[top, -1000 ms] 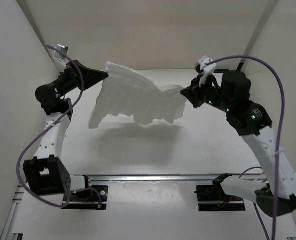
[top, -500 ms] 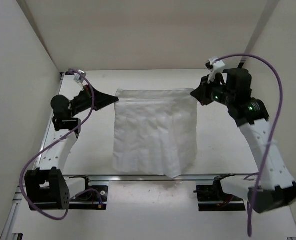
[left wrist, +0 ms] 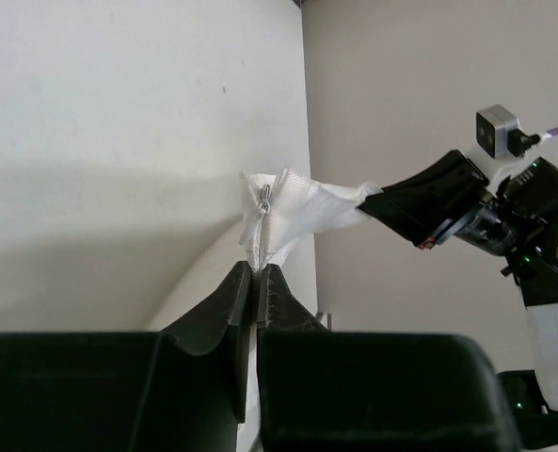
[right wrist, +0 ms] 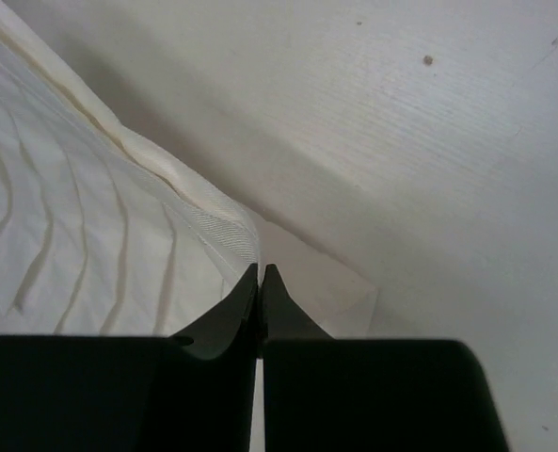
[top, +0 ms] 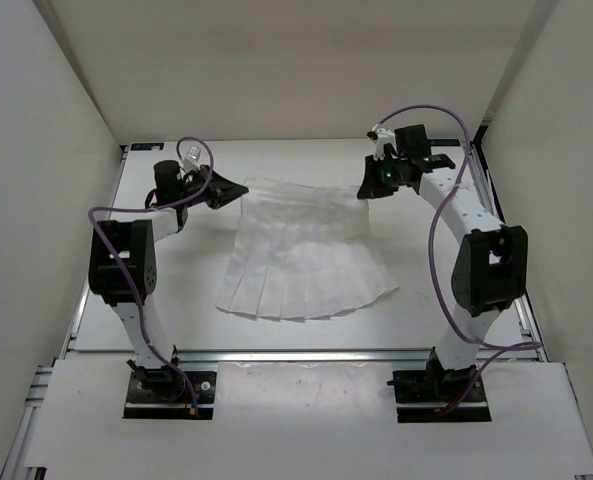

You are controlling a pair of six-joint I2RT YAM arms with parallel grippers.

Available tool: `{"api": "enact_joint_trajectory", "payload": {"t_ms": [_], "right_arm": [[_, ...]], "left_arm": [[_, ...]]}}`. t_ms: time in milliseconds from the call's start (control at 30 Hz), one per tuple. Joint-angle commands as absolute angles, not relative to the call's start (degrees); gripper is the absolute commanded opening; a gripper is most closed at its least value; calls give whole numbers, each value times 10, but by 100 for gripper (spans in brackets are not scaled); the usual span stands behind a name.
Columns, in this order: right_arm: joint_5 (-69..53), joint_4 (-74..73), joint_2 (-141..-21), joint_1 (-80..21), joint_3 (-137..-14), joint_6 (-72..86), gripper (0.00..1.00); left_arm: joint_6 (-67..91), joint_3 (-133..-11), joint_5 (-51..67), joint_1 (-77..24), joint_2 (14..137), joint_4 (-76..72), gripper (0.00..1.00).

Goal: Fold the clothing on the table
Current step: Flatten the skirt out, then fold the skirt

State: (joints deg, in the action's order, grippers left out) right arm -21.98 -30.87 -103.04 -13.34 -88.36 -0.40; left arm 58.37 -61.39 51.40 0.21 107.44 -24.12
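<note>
**Operator:** Report the position of the clothing.

**Technician:** The clothing (top: pixel 301 255) hangs from both grippers over the middle of the table (top: pixel 426 290). Its pleated hem fans toward the table's near edge and its top edge faces the table's far edge.

**Operator:** Report the left gripper.

**Technician:** The left gripper (top: pixel 238 190) is over the table's far-left part. Its jaws are clamped on one top corner of the clothing, and fabric carrying a small zip pull (left wrist: pixel 264 193) projects past the tips.

**Operator:** Report the right gripper.

**Technician:** The right gripper (top: pixel 364 190) is over the table's far-right part. Its jaws are pressed together on the other top corner, and the top edge is stretched between both grippers.
</note>
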Motion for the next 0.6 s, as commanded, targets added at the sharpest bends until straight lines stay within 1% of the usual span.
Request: {"api": "enact_joint_trajectory", "payload": {"t_ms": [0, 133, 267, 400, 467, 533, 567], "right_arm": [[-186, -279, -1053, -119, -956, -11, 0], [-180, -291, -1076, -120, -976, -11, 0], [-181, -294, -1063, -120, -961, -16, 0], [-181, -311, -1043, -122, -926, -17, 0], [-168, -310, -1011, -131, -896, -28, 0], [-151, -313, -984, -141, -857, -36, 0], [-148, -322, -966, -148, -852, -33, 0]], "left_arm": [[550, -698, 479, 6, 1119, -223, 0], [562, -742, 481, 12, 1157, -216, 0], [563, -723, 497, 18, 1154, -236, 0], [556, -656, 511, 23, 1129, -258, 0], [574, -618, 526, 33, 1110, -296, 0], [574, -565, 534, 33, 1088, -312, 0], [568, -558, 539, 32, 1071, -312, 0]]}}
